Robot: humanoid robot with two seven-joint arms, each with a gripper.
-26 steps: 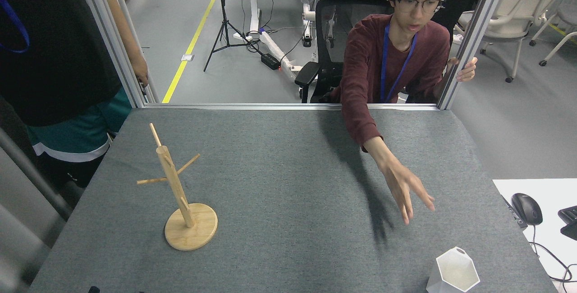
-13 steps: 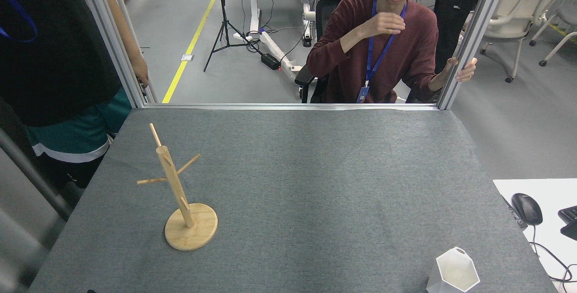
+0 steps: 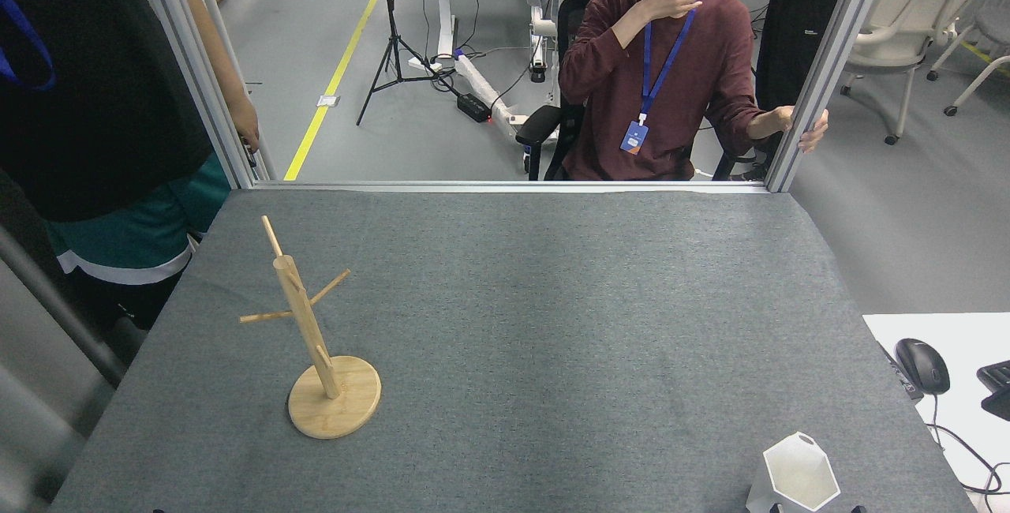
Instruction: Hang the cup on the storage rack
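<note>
The cup (image 3: 797, 475) stood upright at the bench's (image 3: 513, 300) near right corner, nearer the right arm, well apart from the storage rack (image 3: 316, 331) by the left edge; the right jaw's tips were in view at the bottom edge.

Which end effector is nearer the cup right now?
Right. Tips of the right end effector show at the bottom edge either side of the cup; the left end effector is out of view.

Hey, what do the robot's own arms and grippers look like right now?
Barely visible: two small dark tips at the bottom edge flanking the cup, probably the right gripper; a dark speck bottom left, maybe the left gripper. No cables or markings discernible.
</note>
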